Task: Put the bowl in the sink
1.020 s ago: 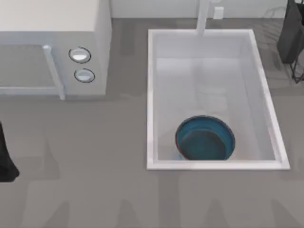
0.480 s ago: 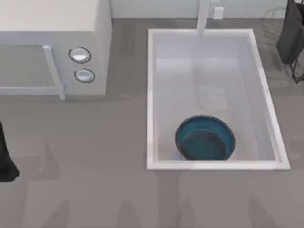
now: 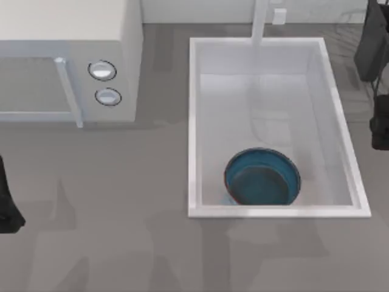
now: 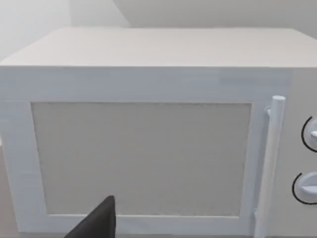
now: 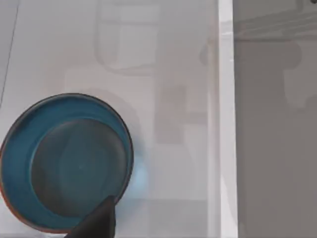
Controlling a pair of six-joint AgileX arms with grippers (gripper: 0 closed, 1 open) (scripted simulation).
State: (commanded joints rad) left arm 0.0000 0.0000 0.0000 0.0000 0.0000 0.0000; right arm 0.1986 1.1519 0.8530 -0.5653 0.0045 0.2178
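The blue bowl (image 3: 262,177) sits inside the white sink (image 3: 193,121), at its near end. My right hand (image 3: 380,125) is at the desk's right edge; I cannot tell its grip.

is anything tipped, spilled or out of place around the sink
Nothing stands out. The bowl sits upright and level inside the sink, near the end away from the faucet. The microwave stands shut on the table's left. The right arm is at the right edge, the left arm at the left edge.
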